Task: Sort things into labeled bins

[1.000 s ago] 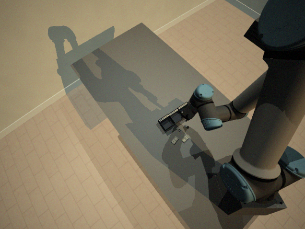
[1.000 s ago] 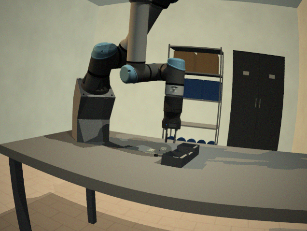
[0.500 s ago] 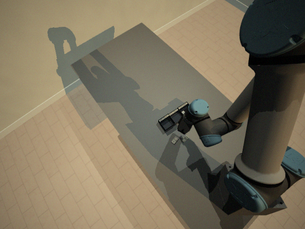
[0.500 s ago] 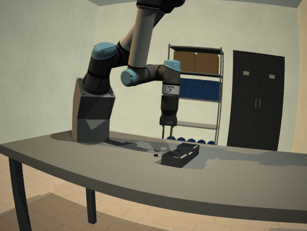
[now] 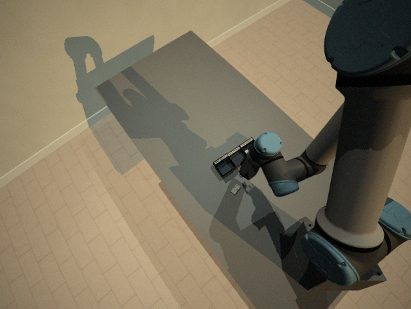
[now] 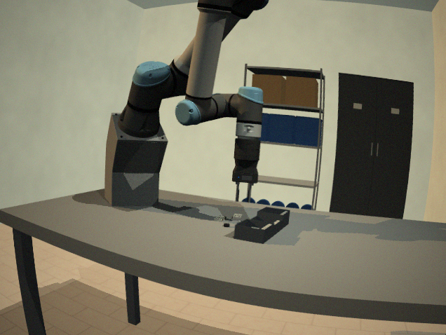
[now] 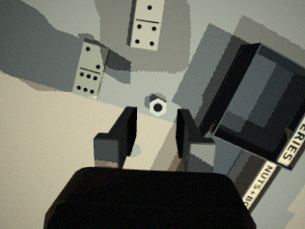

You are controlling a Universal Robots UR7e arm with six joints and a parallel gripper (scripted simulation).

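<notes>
Pincer [image 6: 243, 200] [image 7: 156, 122] parted, gripping nothing, over table [image 5: 199, 99] [image 6: 324, 263], black bins [image 5: 224, 167] [image 6: 248, 234] [image 7: 251, 96] nearby, contents of some hidden

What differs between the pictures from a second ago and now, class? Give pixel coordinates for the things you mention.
The tool [image 5: 243, 180] [image 6: 243, 200] [image 7: 156, 122] has moved sideways across the table, away from the bins [image 5: 234, 161] [image 6: 248, 233] [image 7: 227, 91] and toward the two dominoes [image 5: 236, 189] [image 6: 237, 215] [image 7: 147, 23]. It is now open and holds nothing; no pickup or release is visible. The bins and dominoes stayed put.
</notes>
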